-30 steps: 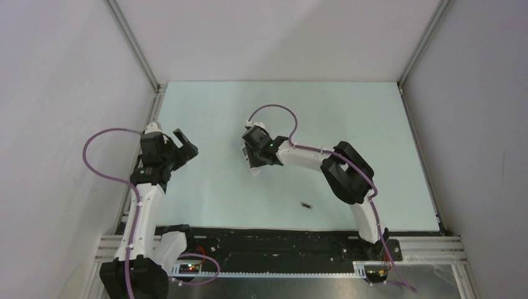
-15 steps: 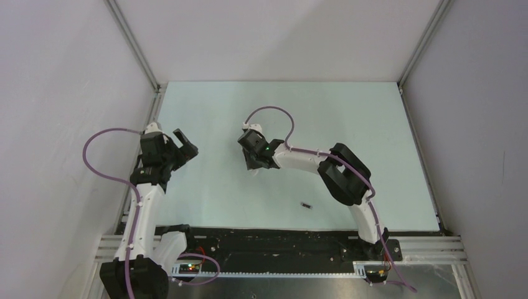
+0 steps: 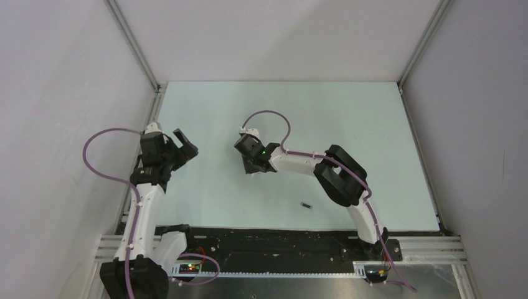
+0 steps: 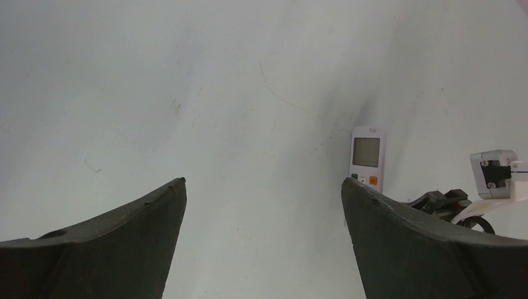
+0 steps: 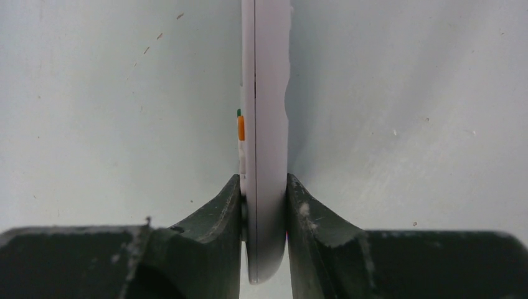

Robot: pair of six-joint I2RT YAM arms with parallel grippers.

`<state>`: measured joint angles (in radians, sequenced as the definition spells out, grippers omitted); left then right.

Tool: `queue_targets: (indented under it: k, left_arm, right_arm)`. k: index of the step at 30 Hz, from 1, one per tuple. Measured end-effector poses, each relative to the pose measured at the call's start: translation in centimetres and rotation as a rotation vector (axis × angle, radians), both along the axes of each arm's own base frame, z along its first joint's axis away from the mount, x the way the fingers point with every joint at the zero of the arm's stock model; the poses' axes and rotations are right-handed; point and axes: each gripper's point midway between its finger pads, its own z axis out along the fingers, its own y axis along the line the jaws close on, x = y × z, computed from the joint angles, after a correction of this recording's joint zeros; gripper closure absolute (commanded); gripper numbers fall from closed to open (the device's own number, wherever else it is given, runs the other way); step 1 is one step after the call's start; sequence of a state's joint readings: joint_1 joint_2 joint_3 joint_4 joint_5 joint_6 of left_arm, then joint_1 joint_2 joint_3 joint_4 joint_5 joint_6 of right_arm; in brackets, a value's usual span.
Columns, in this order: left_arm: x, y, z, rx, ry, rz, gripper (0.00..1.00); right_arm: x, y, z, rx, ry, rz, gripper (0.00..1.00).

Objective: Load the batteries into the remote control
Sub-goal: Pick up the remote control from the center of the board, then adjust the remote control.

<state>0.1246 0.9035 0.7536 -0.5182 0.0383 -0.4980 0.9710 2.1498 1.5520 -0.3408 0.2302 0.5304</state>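
The right arm has swung its wrist a little to the left across the table (image 3: 348, 124) over the last second, and the right gripper (image 5: 264, 187) has drawn in onto the remote control (image 5: 268, 93). Its two fingers now pinch the handset by its front and back faces near one end. The handset stands on edge, with the orange button on the face turned left in the wrist view. Seen from the left wrist, the display faces the left arm and the lower end sits down in the right gripper's fingers. So the handset is in hand and being turned or carried, which looks like preparation for loading rather than loading itself.

The left gripper (image 4: 263, 184) has not moved. It hangs spread wide and grasping nothing, near the left edge of the table and well apart from the handset.

One battery (image 3: 306, 205) lies where it was, alone on the table near the front edge, well apart from both grippers. I can't find the second battery in any view.

The only container here is the handset's battery bay, and it can't be read. The back is shown only edge-on, so whether the cover is off, or a cell already sits inside, is unclear. By my reckoning, at least the battery on the table is yet to be loaded.
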Motion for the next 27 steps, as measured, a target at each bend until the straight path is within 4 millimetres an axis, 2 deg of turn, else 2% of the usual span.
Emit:
queue_targets:
  k: [1, 4, 7, 10, 13, 15, 19, 22, 25, 27]
  left_arm:
    - [0.0, 0.0, 0.0, 0.0, 0.0, 0.0, 0.02]
    - [0.0, 0.0, 0.0, 0.0, 0.0, 0.0, 0.0]
    - [0.0, -0.1, -0.1, -0.003, 0.002, -0.004, 0.05]
    - [0.0, -0.6, -0.2, -0.017, 0.007, -0.026, 0.07]
    - [0.0, -1.4, 0.1, -0.044, -0.004, -0.053, 0.08]
    - [-0.2, -2.7, 0.6, -0.07, -0.019, -0.081, 0.08]
    - [-1.3, -7.8, 2.3, -0.138, -0.064, -0.215, 0.08]
    - [-2.9, -12.2, 3.2, -0.215, -0.07, -0.323, 0.09]
    - [-4.2, -14.9, 3.4, -0.28, -0.047, -0.371, 0.09]
    - [-4.8, -16.0, 3.5, -0.317, -0.032, -0.383, 0.08]
  right_arm:
    - [0.0, 0.0, 0.0, 0.0, -0.001, -0.001, 1.0]
    - [0.1, -0.1, 0.0, -0.002, -0.003, -0.005, 1.0]
    - [-0.1, -0.4, 0.2, -0.01, -0.015, -0.007, 1.0]
    - [-1.6, -2.4, 0.3, -0.062, -0.023, 0.012, 1.0]
    - [-4.2, -5.1, 1.0, -0.129, -0.047, 0.072, 1.0]
    - [-6.5, -6.3, 2.3, -0.142, -0.094, 0.148, 1.0]
    - [-10.5, -7.0, 6.4, -0.103, -0.212, 0.277, 1.0]
    - [-12.1, -6.7, 9.3, -0.047, -0.303, 0.32, 1.0]
    - [-12.8, -7.7, 10.8, -0.018, -0.369, 0.317, 1.0]
    - [-13.0, -8.9, 11.2, -0.014, -0.397, 0.31, 1.0]
